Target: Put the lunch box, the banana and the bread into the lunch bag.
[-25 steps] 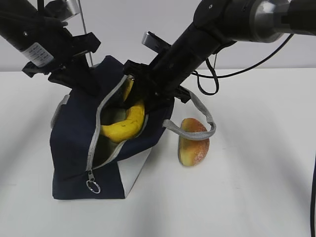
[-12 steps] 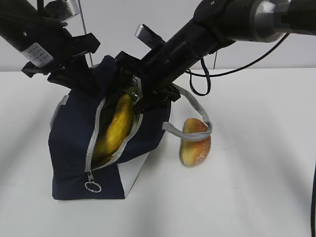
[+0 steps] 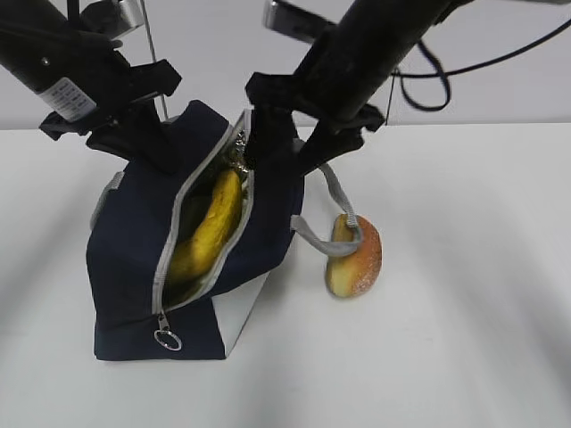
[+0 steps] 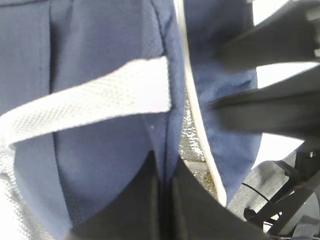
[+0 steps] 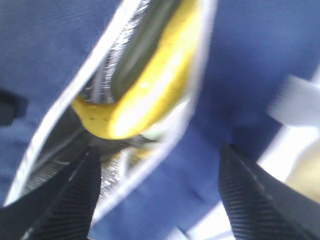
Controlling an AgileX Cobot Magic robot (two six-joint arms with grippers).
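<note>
Right gripper (image 3: 284, 152) is hanging open over the bag (image 3: 134, 267), banana (image 3: 210, 227) inside. Left gripper (image 4: 165, 200) is clamping bag fabric. Bread (image 3: 354, 256) next: approach clear of the handle (image 3: 326, 227).

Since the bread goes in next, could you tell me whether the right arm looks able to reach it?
Probably yes: the right gripper is open and empty above the bag, to the left of the bread, though the bag's grey handle loops across it.

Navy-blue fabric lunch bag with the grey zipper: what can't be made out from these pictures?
- Clear lunch box with sage-green lid: seen in no view; the navy-blue fabric lunch bag would hide it.
- Yellow banana: lower end hidden by the bag wall, exterior view.
- Golden-brown oval bread: a blurred sliver cut by the right wrist view's edge.
- Left gripper: tips pinching bag fabric, cropped.
</note>
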